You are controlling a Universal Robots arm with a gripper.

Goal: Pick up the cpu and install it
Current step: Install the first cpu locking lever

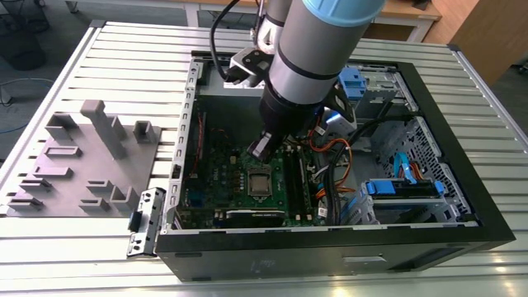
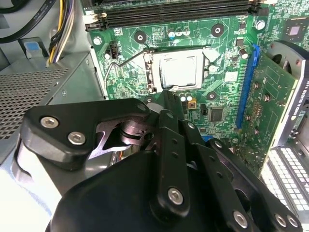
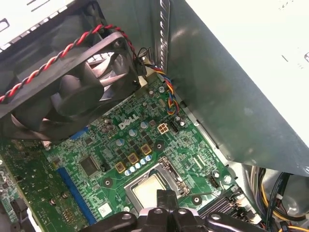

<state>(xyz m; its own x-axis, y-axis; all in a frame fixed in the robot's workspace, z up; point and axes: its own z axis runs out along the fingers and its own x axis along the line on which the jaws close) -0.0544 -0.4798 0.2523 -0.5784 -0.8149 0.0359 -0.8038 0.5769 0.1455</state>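
Observation:
The cpu (image 1: 259,182) lies flat in the socket on the green motherboard (image 1: 214,176) inside the open computer case (image 1: 330,247), its silvery top facing up. In both wrist views the cpu (image 2: 179,70) (image 3: 147,189) sits square inside the socket's metal frame. My gripper (image 1: 259,148) hangs just above the board, at the socket's edge. Its black fingers are shut together with nothing between them, and their tip (image 2: 169,96) (image 3: 166,197) ends right beside the chip's rim. I cannot tell whether the tip touches the chip.
A black case fan (image 3: 72,92) with red-black wires stands close to the socket. An upright expansion card (image 2: 270,96), memory slots (image 2: 174,14) and cable bundles (image 1: 342,154) crowd the board. A grey parts fixture (image 1: 83,161) lies at the exterior view's left, outside the case.

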